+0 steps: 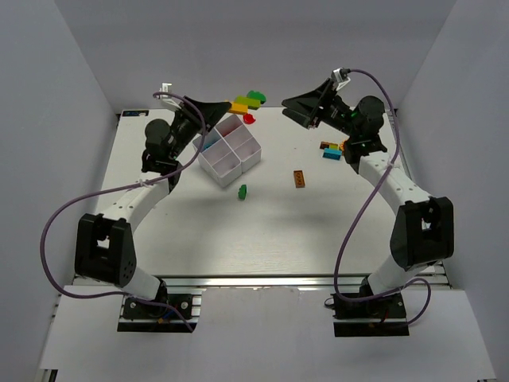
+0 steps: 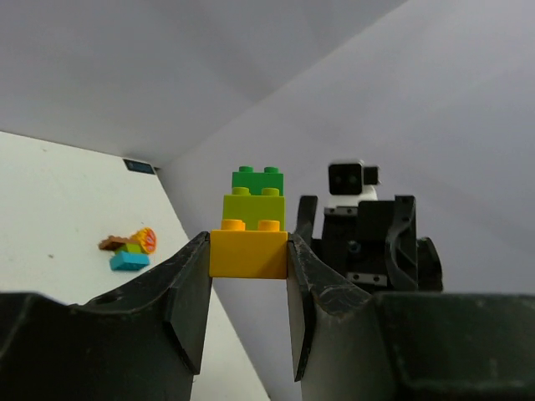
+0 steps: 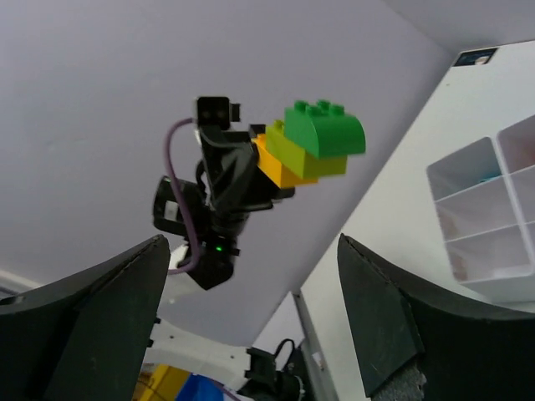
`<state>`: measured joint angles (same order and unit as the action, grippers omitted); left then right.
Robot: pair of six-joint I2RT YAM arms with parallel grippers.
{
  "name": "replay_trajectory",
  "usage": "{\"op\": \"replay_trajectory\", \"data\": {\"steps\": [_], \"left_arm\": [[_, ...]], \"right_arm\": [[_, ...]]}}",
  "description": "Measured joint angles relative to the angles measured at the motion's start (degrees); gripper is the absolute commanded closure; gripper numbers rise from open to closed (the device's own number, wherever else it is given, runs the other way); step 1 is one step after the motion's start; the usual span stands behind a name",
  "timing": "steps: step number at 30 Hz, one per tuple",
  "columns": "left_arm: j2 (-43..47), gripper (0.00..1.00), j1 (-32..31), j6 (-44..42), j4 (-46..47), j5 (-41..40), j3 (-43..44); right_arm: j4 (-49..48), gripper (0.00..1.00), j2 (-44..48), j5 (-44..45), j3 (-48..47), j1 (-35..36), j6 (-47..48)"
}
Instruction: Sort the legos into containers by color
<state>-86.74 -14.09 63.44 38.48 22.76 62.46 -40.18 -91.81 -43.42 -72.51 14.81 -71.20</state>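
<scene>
My left gripper (image 1: 230,107) is raised above the table's far edge and shut on the yellow bottom brick (image 2: 248,253) of a stuck stack, with a lime brick (image 2: 253,209) and a green brick (image 2: 257,180) on top. The stack (image 3: 313,146) also shows in the right wrist view. My right gripper (image 1: 289,107) is open and empty, facing the stack from the right with a gap between them. The white six-compartment tray (image 1: 211,166) stands below the left gripper. A red brick (image 1: 249,118) lies behind the tray. A green brick (image 1: 242,190) and an orange brick (image 1: 299,179) lie in front of it.
A cluster of blue, orange and green bricks (image 1: 332,149) lies at the right, near my right arm's wrist; it also shows in the left wrist view (image 2: 129,251). Grey walls close in the table at the back and sides.
</scene>
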Motion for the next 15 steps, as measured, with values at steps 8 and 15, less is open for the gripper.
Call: {"op": "replay_trajectory", "data": {"steps": [8,15], "left_arm": [[2.4,1.0,-0.3,6.5,6.6,2.3,-2.9],[2.7,1.0,-1.4,9.7,10.3,3.4,-3.4]], "right_arm": [[-2.1,0.17,-0.9,-0.3,-1.9,3.1,-3.4],[-1.5,0.18,-1.3,-0.6,-2.4,4.2,-0.8]]}}
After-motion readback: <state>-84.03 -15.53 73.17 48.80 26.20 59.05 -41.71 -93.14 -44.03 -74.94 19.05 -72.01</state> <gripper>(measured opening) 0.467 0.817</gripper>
